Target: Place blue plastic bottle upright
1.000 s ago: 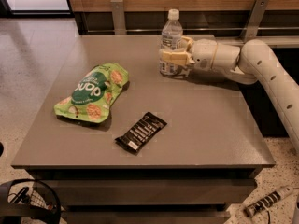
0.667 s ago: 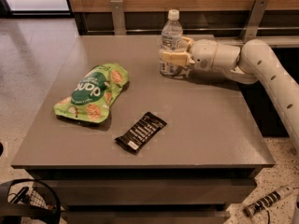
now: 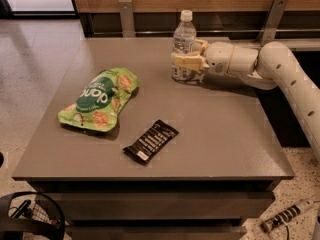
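Observation:
The blue plastic bottle (image 3: 183, 39) is a small clear water bottle with a white cap and white label. It stands upright on the grey table (image 3: 220, 129) near the far edge. My gripper (image 3: 186, 63) reaches in from the right, its cream fingers (image 3: 189, 61) opening around the bottle's lower half. The white arm runs off to the right.
A green snack bag (image 3: 98, 99) lies on the left part of the table. A black snack bar (image 3: 150, 141) lies near the front middle. A wooden wall with metal rail posts (image 3: 126, 15) runs behind the table. Cables lie on the floor at lower right.

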Action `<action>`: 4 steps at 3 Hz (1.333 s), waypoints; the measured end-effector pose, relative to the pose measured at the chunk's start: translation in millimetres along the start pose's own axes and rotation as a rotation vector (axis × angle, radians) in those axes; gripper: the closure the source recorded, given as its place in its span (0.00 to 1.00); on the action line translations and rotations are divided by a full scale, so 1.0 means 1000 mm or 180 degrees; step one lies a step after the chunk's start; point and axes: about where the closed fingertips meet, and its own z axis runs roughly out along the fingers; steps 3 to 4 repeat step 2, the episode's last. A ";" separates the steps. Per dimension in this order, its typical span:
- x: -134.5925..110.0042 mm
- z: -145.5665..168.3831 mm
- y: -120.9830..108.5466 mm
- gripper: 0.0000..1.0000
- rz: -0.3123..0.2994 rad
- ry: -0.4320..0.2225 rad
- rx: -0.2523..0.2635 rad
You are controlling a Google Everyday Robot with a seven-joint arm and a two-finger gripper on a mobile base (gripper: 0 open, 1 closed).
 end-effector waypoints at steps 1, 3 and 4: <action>0.000 0.000 0.000 0.18 0.0000 0.0000 -0.0001; 0.000 0.000 0.000 0.00 0.0000 0.0000 -0.0001; 0.000 0.000 0.000 0.00 0.0000 0.0000 -0.0001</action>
